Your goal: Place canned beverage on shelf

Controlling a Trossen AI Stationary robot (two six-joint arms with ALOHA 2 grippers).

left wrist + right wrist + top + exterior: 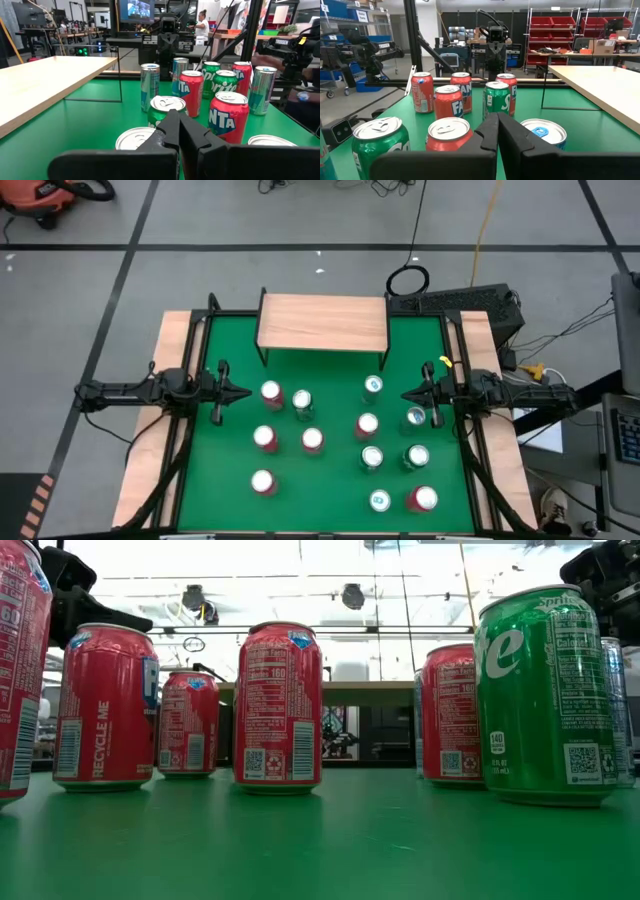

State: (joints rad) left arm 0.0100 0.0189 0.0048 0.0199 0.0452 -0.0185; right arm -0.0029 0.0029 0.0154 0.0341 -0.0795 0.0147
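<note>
Several canned beverages, red and green, stand upright on the green table top (330,365); among them are a red can (271,391) and a green can (303,402) near my left gripper, and a blue-topped can (374,386) near my right. The shelf (322,320), a light wooden plank on thin black legs, stands at the table's far edge with nothing on it. My left gripper (245,393) is shut, level at the left side, pointing right. My right gripper (405,395) is shut, level at the right side, pointing left. Both hang above the cans and hold nothing.
Bare green surface lies between the shelf's legs and the nearest cans. Wooden strips (170,360) border the table on both sides. Beyond the table are a floor with cables, a keyboard (450,302) at the far right, and a person far off in the room (202,22).
</note>
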